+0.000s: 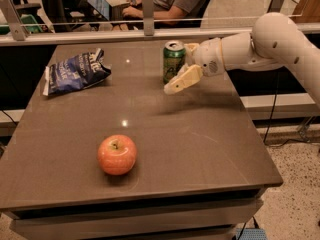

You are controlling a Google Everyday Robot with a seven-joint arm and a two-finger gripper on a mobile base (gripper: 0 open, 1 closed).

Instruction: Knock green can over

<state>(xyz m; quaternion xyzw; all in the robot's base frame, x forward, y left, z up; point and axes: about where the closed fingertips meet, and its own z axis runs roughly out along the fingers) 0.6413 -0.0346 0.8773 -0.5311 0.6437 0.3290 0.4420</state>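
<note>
The green can stands upright on the brown table, at the far middle. It has a silver top and pale script lettering. My gripper comes in from the right on a white arm and is right beside the can's right side. It is open, with one cream finger reaching low in front of the can's base and the other behind the can's top right. I cannot tell whether a finger touches the can.
A dark blue chip bag lies at the far left of the table. A red apple sits near the front, left of centre. A rail with glass panels runs behind the table, with a seated person beyond it.
</note>
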